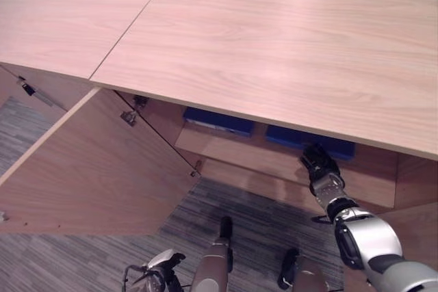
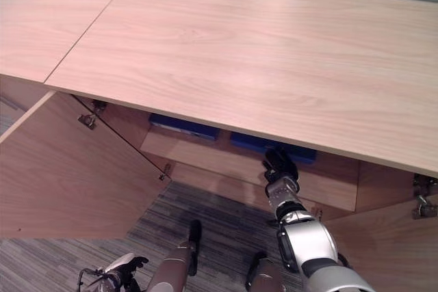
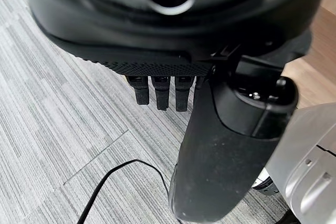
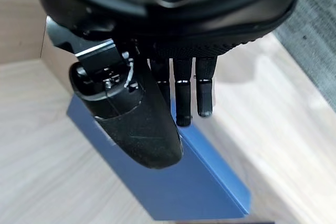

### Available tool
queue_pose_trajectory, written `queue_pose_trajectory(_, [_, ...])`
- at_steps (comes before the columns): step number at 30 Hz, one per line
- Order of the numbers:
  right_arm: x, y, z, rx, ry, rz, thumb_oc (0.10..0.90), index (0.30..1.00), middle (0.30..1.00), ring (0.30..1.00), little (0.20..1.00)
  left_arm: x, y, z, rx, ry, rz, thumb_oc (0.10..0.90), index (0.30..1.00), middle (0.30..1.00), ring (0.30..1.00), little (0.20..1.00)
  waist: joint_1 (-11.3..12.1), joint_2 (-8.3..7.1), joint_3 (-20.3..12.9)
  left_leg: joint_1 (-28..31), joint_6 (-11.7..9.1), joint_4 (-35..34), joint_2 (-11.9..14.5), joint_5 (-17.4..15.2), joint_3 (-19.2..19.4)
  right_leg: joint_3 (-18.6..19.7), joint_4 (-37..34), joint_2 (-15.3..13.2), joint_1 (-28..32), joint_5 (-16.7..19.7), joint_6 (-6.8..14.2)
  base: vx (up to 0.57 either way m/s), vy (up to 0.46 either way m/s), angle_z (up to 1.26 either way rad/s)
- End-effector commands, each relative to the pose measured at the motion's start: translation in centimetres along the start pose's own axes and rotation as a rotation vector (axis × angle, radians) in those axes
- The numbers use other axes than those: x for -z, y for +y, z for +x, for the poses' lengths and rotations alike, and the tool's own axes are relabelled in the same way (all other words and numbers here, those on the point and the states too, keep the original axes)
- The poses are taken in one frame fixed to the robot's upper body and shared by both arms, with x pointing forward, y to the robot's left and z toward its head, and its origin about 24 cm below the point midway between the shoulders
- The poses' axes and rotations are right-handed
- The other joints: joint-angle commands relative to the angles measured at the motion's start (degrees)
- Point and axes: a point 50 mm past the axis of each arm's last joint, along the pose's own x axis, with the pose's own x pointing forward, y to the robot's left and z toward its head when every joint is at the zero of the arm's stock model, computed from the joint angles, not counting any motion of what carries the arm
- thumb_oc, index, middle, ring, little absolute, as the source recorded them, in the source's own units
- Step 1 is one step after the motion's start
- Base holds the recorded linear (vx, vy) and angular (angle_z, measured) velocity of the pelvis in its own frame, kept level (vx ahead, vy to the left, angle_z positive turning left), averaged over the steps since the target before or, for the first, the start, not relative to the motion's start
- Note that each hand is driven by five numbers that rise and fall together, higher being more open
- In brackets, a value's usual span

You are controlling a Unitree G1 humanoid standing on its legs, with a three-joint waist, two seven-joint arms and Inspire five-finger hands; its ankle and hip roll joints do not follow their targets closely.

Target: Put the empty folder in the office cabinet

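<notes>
Cabinet (image 1: pixel 274 59) stood with its left door (image 1: pixel 89 169) swung wide, so the shelf (image 1: pixel 226 152) was easy to reach. Two blue folders lay flat on it; the right hand (image 1: pixel 320 169) reached in at the right folder (image 4: pixel 178 182), fingers straight and loose, gripping nothing, probably nudging it home. Left hand (image 3: pixel 163 90) hung relaxed over the carpet (image 3: pixel 58 119).

The blue folder (image 4: pixel 178 182) lies flat on the shelf (image 1: pixel 226 152) inside the office cabinet (image 1: pixel 274 59), under its wooden top.
</notes>
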Motion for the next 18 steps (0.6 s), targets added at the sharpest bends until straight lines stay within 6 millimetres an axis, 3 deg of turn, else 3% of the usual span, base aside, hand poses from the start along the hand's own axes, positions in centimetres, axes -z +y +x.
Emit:
queue_pose_trajectory(1, [-6.6, 5.6, -0.7, -0.207, -0.236, -0.003, 0.4, 0.3, 0.3, 0.3, 0.3, 0.6, 1.5, 0.1, -0.063, 0.031, -0.007, 0.8, 0.9, 0.9, 0.9, 0.9, 1.1, -1.55, 2.2, 4.0, 0.4, 4.3, -1.8, -10.6, 0.6, 1.0, -10.1, 1.0, 5.0, 3.8, 3.4, 0.0, 0.011, 0.07])
queue_pose_trajectory(6, [-5.4, 5.4, -0.8, -0.223, -0.223, -0.045, 0.4, 0.3, 0.3, 0.3, 0.3, 0.8, 0.8, 0.0, -0.044, 0.038, -0.013, 0.8, 0.9, 0.9, 0.9, 0.9, 0.8, -1.75, 2.3, 4.5, 0.3, 3.7, -1.7, -10.8, 0.6, 1.1, -10.1, 1.1, 5.2, 3.5, 3.4, 0.01, -0.001, 0.05])
queue_pose_trajectory(18, [-3.7, 3.8, -0.6, -0.218, -0.186, -0.088, 0.4, 0.3, 0.3, 0.3, 0.3, 0.4, 1.1, 0.2, -0.059, 0.037, -0.051, 0.8, 0.9, 0.9, 0.9, 0.9, 0.2, -1.61, 2.2, 4.6, 0.3, 2.3, -1.4, -9.5, 0.5, 1.1, -10.9, 1.4, 4.9, 4.4, 3.4, 0.0, 0.0, 0.0])
